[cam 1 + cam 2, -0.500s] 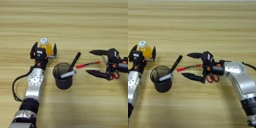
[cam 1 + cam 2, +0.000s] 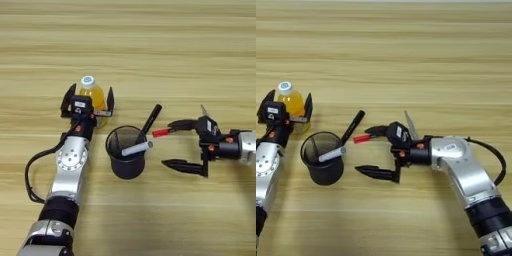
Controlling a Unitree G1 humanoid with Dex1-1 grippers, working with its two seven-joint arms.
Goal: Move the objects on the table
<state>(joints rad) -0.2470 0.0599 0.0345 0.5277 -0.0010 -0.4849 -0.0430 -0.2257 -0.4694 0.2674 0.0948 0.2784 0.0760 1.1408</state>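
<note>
The small orange-juice bottle (image 2: 93, 93) stands upright at the left, between the two fingers of my left gripper (image 2: 90, 100), which is open around it. A black round cup (image 2: 127, 159) holds a pale grey marker (image 2: 136, 148). A black marker (image 2: 151, 119) lies slanted just behind the cup's rim. My right gripper (image 2: 363, 150) is open, right of the cup. Its upper finger lies over the thin red pen (image 2: 160, 132), whose red end pokes out toward the cup. Only a blade of the scissors (image 2: 410, 125) shows behind that gripper.
The wooden table (image 2: 150, 45) fills the view. My right forearm (image 2: 458, 162) reaches in from the lower right. A black cable (image 2: 31, 170) loops beside my left arm.
My right gripper has moved left and nearer to me, closer to the cup, and now hides the scissors' red handles and most of the pen. The left arm and bottle have not moved.
</note>
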